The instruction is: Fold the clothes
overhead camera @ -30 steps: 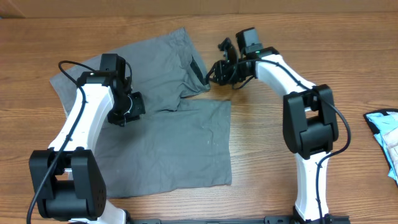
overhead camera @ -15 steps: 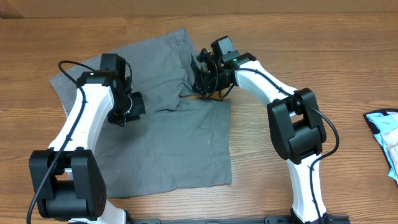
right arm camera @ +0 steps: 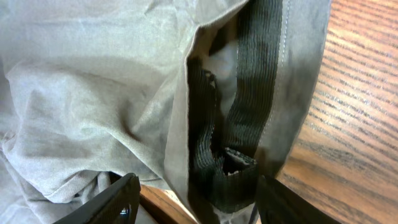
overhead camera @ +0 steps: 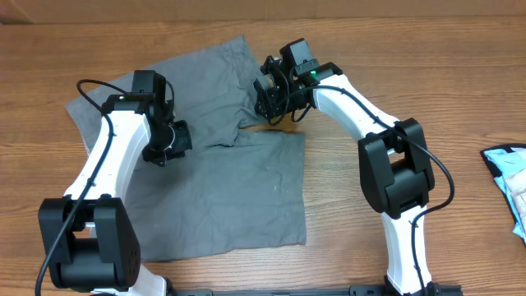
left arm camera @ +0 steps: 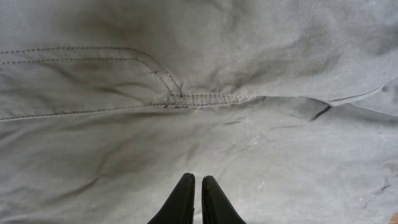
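The grey shorts [overhead camera: 222,173] lie spread on the wooden table, partly folded, with a stitched pocket seam in the left wrist view [left arm camera: 180,98]. My left gripper [overhead camera: 162,148] is shut and empty, its tips [left arm camera: 195,186] well above the cloth near the left middle. My right gripper [overhead camera: 269,97] is open at the shorts' upper right edge. Its fingers [right arm camera: 196,202] straddle the dark ribbed waistband [right arm camera: 249,93] without closing on it.
A pale blue cloth [overhead camera: 511,185] lies at the table's right edge. Bare wood [overhead camera: 411,49] surrounds the shorts on the far and right sides.
My right gripper moved left from the bare wood onto the shorts' waistband edge, then shifted slightly. The left arm has not moved.
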